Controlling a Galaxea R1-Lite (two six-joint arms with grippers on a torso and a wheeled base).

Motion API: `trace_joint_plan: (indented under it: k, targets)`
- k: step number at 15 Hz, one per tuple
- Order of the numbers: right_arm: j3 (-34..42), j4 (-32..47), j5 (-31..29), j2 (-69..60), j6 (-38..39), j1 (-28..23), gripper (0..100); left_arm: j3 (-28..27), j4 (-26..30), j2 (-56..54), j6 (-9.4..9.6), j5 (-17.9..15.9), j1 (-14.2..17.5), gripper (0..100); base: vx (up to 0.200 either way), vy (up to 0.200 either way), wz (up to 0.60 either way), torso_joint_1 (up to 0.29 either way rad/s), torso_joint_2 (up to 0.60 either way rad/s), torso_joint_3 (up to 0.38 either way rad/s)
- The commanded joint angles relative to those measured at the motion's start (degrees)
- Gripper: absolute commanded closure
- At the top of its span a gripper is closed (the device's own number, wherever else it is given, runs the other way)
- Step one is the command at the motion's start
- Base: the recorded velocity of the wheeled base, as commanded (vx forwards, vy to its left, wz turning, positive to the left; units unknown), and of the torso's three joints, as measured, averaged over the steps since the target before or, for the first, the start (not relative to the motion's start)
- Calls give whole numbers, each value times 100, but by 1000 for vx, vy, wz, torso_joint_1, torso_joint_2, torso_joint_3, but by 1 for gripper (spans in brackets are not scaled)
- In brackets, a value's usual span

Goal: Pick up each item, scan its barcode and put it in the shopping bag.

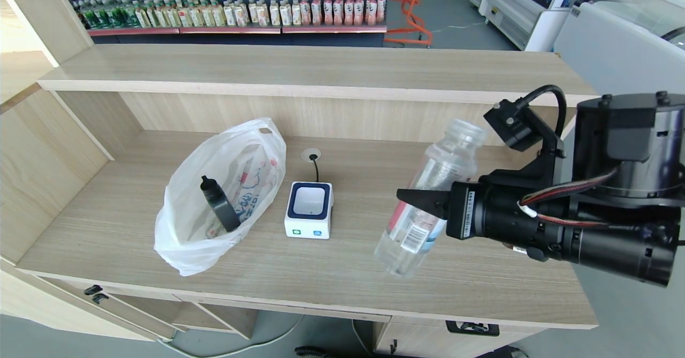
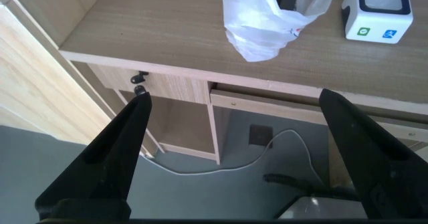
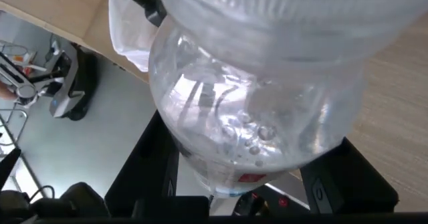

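Your right gripper (image 1: 418,202) squeezes the clear bottle (image 1: 445,164), tipped in the air to the right of the scanner (image 1: 309,209). The left wrist view shows you the left gripper (image 2: 234,98) wide open, holding nothing, higher than the counter (image 2: 160,30) top.

No wording legible from where I stand: a barcode (image 1: 415,238) on the bottle (image 1: 447,168), a green icon (image 1: 293,233) and a blue icon (image 1: 317,234) on the scanner (image 1: 309,209) front, blurred red-and-blue print on the shopping bag (image 1: 182,240).
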Motion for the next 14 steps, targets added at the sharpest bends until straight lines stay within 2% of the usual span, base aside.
trace_joint_plan:
  k: [1, 4, 8, 11, 14]
  targets:
    - [-416, 337, -44, -97, 276, 293, 100, 0, 0, 6, 1, 3, 1, 0, 0, 0, 0, 0, 0, 0]
    - [-881, 1137, -61, -150, 820, 557, 100, 0, 0, 6, 1, 3, 1, 0, 0, 0, 0, 0, 0, 0]
    - [-925, 1295, -53, -167, 1049, 785, 100, 0, 0, 6, 1, 3, 1, 0, 0, 0, 0, 0, 0, 0]
    - [-890, 1822, -53, -457, 1541, 1198, 100, 0, 0, 6, 1, 3, 1, 0, 0, 0, 0, 0, 0, 0]
    - [-917, 1937, -61, -422, 1664, 1172, 100, 0, 0, 6, 1, 3, 1, 0, 0, 0, 0, 0, 0, 0]
